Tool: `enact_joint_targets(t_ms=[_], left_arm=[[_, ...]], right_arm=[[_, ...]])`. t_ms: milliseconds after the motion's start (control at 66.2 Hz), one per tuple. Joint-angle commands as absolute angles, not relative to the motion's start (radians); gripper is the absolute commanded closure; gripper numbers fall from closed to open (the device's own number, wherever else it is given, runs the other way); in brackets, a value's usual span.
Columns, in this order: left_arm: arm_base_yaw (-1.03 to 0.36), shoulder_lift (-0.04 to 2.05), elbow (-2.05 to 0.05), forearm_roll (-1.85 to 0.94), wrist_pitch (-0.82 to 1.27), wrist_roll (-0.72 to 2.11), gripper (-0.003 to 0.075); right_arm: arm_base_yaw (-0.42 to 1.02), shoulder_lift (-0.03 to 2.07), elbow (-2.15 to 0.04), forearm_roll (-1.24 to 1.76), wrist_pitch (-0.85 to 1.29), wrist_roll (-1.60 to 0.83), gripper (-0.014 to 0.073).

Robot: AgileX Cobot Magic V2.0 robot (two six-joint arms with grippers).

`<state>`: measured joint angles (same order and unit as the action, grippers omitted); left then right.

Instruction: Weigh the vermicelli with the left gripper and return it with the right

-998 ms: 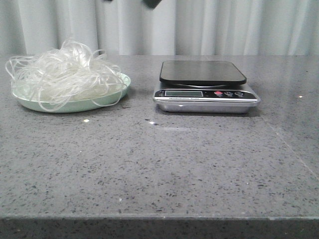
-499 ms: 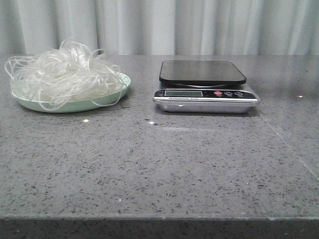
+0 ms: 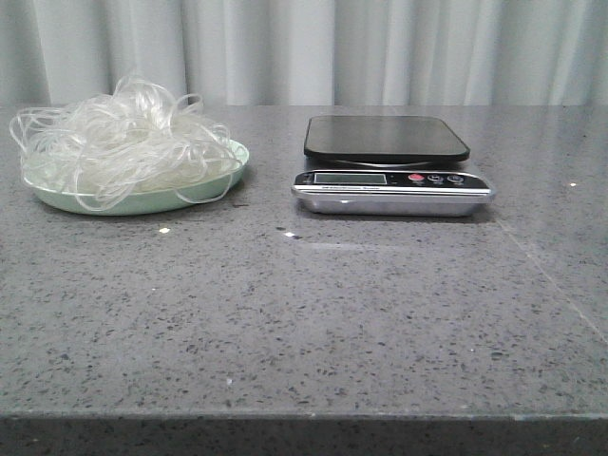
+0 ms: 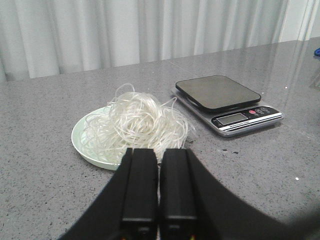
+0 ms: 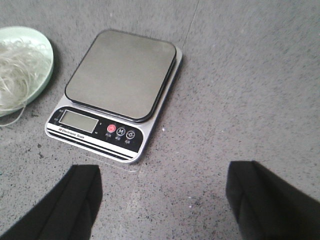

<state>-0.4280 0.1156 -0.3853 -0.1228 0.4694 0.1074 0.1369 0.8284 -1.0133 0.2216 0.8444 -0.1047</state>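
**A:** Where's the vermicelli (image 3: pixel 119 138)?

**B:** Piled on the pale green plate (image 3: pixel 142 201), far left of the table (image 3: pixel 313 313) in the front view. Tangled whitish strands, heaped well above the rim, a few loops hanging over the plate edge. Nothing touching it.

**A:** Left gripper?

**B:** Left gripper (image 4: pixel 159 155) shows only in its own wrist view. Two black fingers (image 4: pixel 140 185) pressed side by side, just a thin seam between them, nothing held. It's above the table on the near side of the plate, tips pointing toward the noodle pile, not in contact with it.

**A:** Right one?

**B:** Right gripper (image 5: pixel 160 200) is spread wide, one finger at each lower corner of its wrist view, bare grey table between them. Holding nothing. It's above the table near the scale's display end.

**A:** Scale?

**B:** Kitchen scale (image 3: pixel 391 166) sits right of the plate, apart from it, with a clear gap of table between. Dark square platform (image 5: pixel 122 72) with nothing on it, silver base, display (image 5: pixel 77 120) on the front strip with a red button (image 5: pixel 111 128) and two dark buttons beside it. Can't read the display.

**A:** Background?

**B:** Pale pleated curtain (image 3: pixel 313 47) behind the table. Of the arms, only part of the right gripper appears in the front view, at the right edge.
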Motion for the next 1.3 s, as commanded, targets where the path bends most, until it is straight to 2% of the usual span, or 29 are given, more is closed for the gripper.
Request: enact_joint_targets(t_ms=[0, 302, 620, 710, 756, 771, 786, 831, 846, 862, 877, 952, 1285], left_arm=[[-0.432, 0.127, -0.411, -0.133, 0.391, 0.109, 0.0593], [-0.432, 0.127, -0.411, -0.133, 0.391, 0.109, 0.0593], [-0.432, 0.127, -0.411, -0.133, 0.391, 0.109, 0.0593], [-0.432, 0.127, -0.411, -0.133, 0.391, 0.109, 0.0593], [-0.432, 0.127, -0.411, -0.133, 0.391, 0.109, 0.0593], [-0.432, 0.127, -0.411, -0.133, 0.391, 0.109, 0.0593], [-0.432, 0.127, -0.411, -0.133, 0.391, 0.109, 0.0593], [-0.432, 0.127, -0.411, -0.133, 0.391, 0.109, 0.0593], [-0.432, 0.127, -0.411, -0.133, 0.391, 0.109, 0.0593], [-0.432, 0.127, -0.411, -0.133, 0.391, 0.109, 0.0593], [-0.432, 0.127, -0.411, -0.133, 0.391, 0.109, 0.0593], [-0.432, 0.127, -0.411, -0.133, 0.391, 0.109, 0.0593], [-0.432, 0.127, -0.411, -0.133, 0.391, 0.109, 0.0593]], right_arm=[[0.131, 0.677, -0.935, 0.220, 0.689, -0.116, -0.0015], [0.138, 0.363, -0.645, 0.162, 0.550, -0.116, -0.0015], [0.138, 0.259, -0.468, 0.157, 0.401, -0.116, -0.0006], [0.138, 0.247, -0.453, 0.155, 0.386, -0.116, 0.0078], [0.138, 0.236, -0.449, 0.155, 0.377, -0.116, 0.0191], [0.138, 0.236, -0.449, 0.155, 0.377, -0.116, 0.0191], [0.138, 0.231, -0.449, 0.155, 0.375, -0.116, 0.0263], [0.138, 0.227, -0.449, 0.155, 0.375, -0.116, 0.0362], [0.138, 0.224, -0.449, 0.155, 0.375, -0.116, 0.0423], [0.138, 0.224, -0.449, 0.155, 0.375, -0.116, 0.0423], [0.138, 0.223, -0.449, 0.156, 0.375, -0.115, 0.0476], [0.138, 0.221, -0.449, 0.163, 0.375, -0.114, 0.0423], [0.138, 0.221, -0.449, 0.163, 0.424, -0.114, 0.0428]])
